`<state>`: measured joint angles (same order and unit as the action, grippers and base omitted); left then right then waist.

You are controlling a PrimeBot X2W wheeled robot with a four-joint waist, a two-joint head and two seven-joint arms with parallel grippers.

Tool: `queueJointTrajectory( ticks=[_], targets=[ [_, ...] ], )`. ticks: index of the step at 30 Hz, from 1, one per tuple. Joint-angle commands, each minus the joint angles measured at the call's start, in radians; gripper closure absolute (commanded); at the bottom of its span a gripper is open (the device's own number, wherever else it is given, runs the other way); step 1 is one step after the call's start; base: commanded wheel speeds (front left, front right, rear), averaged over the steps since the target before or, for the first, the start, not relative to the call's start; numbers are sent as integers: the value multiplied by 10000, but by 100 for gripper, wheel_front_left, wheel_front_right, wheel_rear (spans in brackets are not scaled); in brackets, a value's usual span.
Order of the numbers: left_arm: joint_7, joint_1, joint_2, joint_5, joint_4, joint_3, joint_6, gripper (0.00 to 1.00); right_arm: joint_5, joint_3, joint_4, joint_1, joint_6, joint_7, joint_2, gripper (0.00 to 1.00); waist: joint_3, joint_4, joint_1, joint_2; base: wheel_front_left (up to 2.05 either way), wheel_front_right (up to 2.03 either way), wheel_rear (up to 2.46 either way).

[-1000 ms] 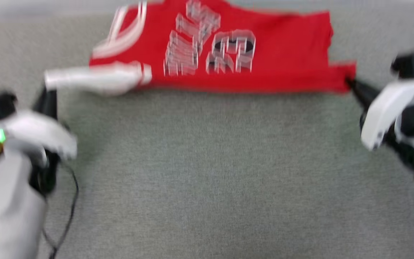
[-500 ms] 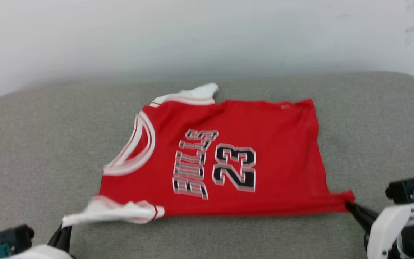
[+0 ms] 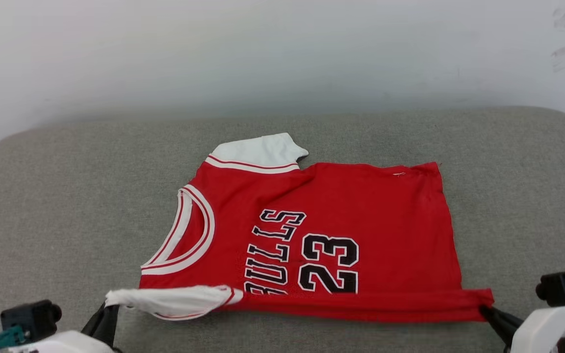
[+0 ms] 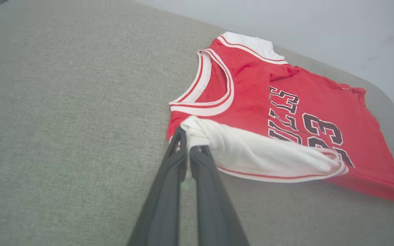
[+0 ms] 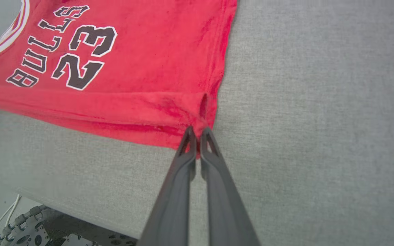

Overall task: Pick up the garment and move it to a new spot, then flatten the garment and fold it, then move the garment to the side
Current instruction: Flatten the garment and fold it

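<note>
My left gripper [image 4: 187,147] pinches the white sleeve [image 3: 174,300], my right gripper [image 5: 198,132] the Bulls jersey's [image 3: 361,206] hem corner [image 3: 481,297]. I'd carry both evenly, keeping the edge taut.

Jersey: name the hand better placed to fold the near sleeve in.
Left, probably. The left hand is shut on the near sleeve of the jersey and can carry it inward; the right hand pinches the hem corner at the other end.

Red jersey [image 3: 371,215] w/ white sleeves, striped trim & black "BULLS 23" lies front-up on grey cushion [image 3: 66,196], neck to left, hem to right, near edge folded over, both near corners lifted.
</note>
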<state>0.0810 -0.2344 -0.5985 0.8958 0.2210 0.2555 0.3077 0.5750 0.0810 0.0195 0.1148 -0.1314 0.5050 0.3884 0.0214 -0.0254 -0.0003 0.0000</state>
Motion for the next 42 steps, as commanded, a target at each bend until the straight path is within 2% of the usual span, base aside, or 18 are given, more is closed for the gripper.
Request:
queueJointTrajectory(
  ticks=[1, 5, 10, 21, 22, 23, 24, 25, 29, 33, 38, 42],
  targets=[
    [3, 477, 50, -58, -95, 30, -82, 100, -78, -73, -81, -400, 14, 92, -112, 100, 208, 17, 3, 0, 0, 0, 0],
    [-19, 1692, 420, -120, -749, 284, -401, 100, -324, -83, 185, -1165, 11, 371, -363, 100, 648, 61, 3, 0, 0, 0, 0],
    [-96, 3154, 798, -429, -1881, 761, -885, 100, -447, 120, 778, -2127, 11, 438, -317, 100, 1238, 171, 3, 0, 0, 0, 0],
    [-249, 5140, 1421, -257, -4518, 1112, -2091, 100, -412, 881, 2309, -3820, 11, -257, -322, 100, 2507, 86, 3, 0, 0, 0, 0],
    [-195, 5250, 1472, -220, -4788, 1154, -2212, 87, -387, 960, 2487, -3890, 11, -342, -347, 88, 2567, 69, 3, 0, 0, 0, 0],
    [-163, 5378, 1545, -143, -4997, 1182, -2322, 67, -403, 1040, 2668, -3969, 11, -445, -337, 62, 2617, 56, 3, 0, 0, 0, 0],
    [-146, 5497, 1614, -85, -5219, 1206, -2435, 48, -426, 1118, 2826, -4012, 13, -562, -336, 10, 2656, 47, 3, 0, 0, 0, 0],
    [-121, 5586, 1651, -35, -5420, 1226, -2522, 0, -386, 1187, 2970, -4025, 16, -682, -358, 0, 2682, 40, 3, 0, 0, 0, 0],
    [-156, 5842, 1728, 61, -6151, 1224, -2756, 0, -270, 1409, 3200, -4061, 17, -1394, -316, 0, 2701, -40, 3, 0, 0, 0, 0],
    [-192, 5851, 1584, 168, -6516, 1102, -2889, 0, -228, 1398, 2992, -3958, 13, -2673, -317, 0, 2457, -190, 3, 0, 0, 0, 0],
    [17, 5658, 1109, 275, -6349, 945, -2937, 0, -474, 1216, 2560, -3640, 11, -4409, -465, 0, 1969, -386, 3, 0, 0, 0, 0],
    [611, 5429, 482, 370, -5845, 868, -2849, 0, -1135, 967, 2163, -3307, 11, -5513, -581, 0, 1517, -532, 3, 0, 0, 0, 0]
  ],
)
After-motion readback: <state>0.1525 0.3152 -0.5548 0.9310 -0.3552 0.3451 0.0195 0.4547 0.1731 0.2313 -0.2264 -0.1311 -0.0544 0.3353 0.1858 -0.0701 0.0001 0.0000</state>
